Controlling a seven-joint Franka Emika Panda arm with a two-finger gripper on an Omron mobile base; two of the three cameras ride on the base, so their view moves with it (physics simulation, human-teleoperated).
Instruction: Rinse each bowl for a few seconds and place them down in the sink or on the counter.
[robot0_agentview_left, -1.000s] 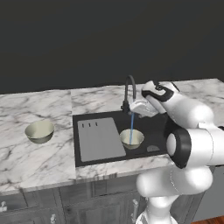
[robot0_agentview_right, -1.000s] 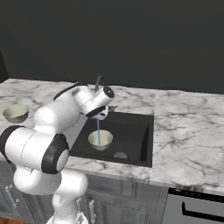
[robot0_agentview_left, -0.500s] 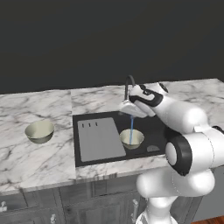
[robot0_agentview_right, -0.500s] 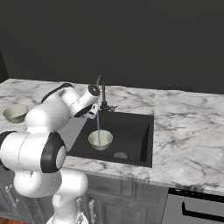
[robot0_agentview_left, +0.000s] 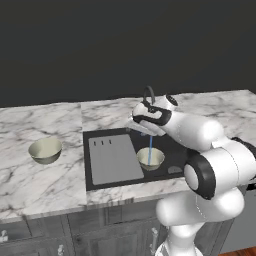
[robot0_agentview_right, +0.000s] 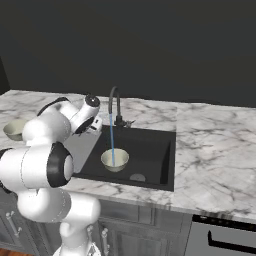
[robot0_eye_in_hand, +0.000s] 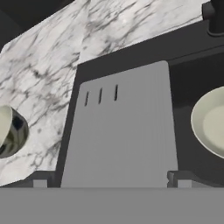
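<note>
One pale bowl (robot0_agentview_left: 150, 158) (robot0_agentview_right: 114, 160) sits upright in the black sink (robot0_agentview_left: 175, 150) (robot0_agentview_right: 150, 155), and a thin blue stream of water from the dark curved faucet (robot0_agentview_left: 149, 95) (robot0_agentview_right: 115, 100) falls into it. The other bowl (robot0_agentview_left: 45, 150) (robot0_agentview_right: 15, 129) rests on the white marble counter (robot0_agentview_left: 30, 180) left of the sink. My gripper (robot0_agentview_left: 135, 124) (robot0_agentview_right: 96, 124) hovers open and holding nothing above the sink's back left, over the grey drainboard (robot0_agentview_left: 115, 159). The hand view looks down on the drainboard (robot0_eye_in_hand: 122, 131), with a bowl (robot0_eye_in_hand: 210, 124) at the right edge and another bowl (robot0_eye_in_hand: 8, 131) at the left edge.
The faucet's base (robot0_eye_in_hand: 216, 17) stands at the sink's back rim. A round drain (robot0_agentview_right: 136, 177) lies in the basin near the front. Dark cabinets run below the counter, and an appliance front (robot0_agentview_right: 220, 240) sits at the lower right.
My hand has swung left, away from the faucet and over the drainboard side of the sink. The water keeps running into the bowl, and neither bowl has moved.
</note>
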